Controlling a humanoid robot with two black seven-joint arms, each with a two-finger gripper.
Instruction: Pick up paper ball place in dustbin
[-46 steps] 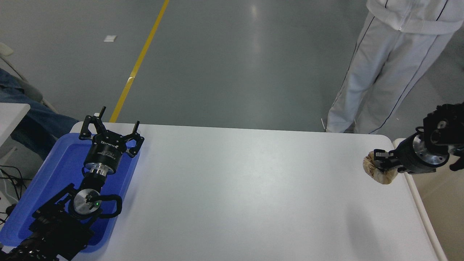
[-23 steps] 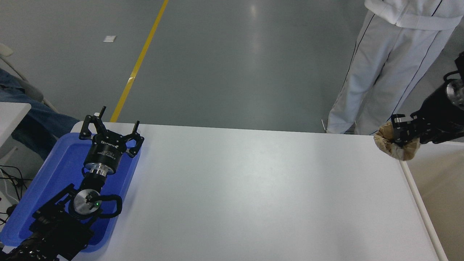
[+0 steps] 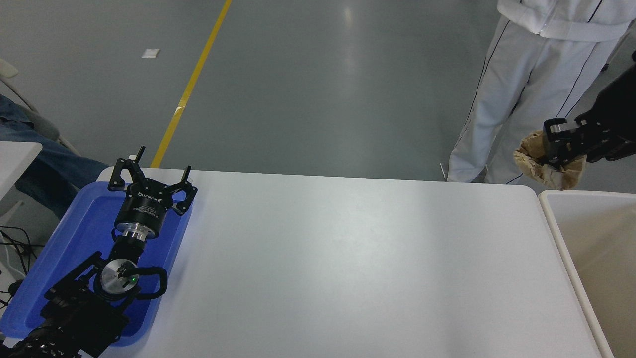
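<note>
The tan, wrinkled paper ball (image 3: 534, 161) hangs in the air at the far right, above the table's far right corner. My right gripper (image 3: 556, 146) is shut on it, its arm coming in from the right edge. The cream-beige dustbin (image 3: 556, 223) stands just off the table's right side, its rim and inner wall showing below the ball and a little to the right of it. My left gripper (image 3: 151, 171) is parked open at the lower left over the blue tray.
A blue shallow tray (image 3: 74, 233) lies at the table's left edge under the left arm. A person in white trousers (image 3: 516, 94) stands behind the far right corner, close behind the ball. The white table (image 3: 348, 268) spans the middle.
My right gripper has lifted the paper ball up and to the right, from over the table's right edge to high above the far corner beside the dustbin. The left arm has stayed still.
</note>
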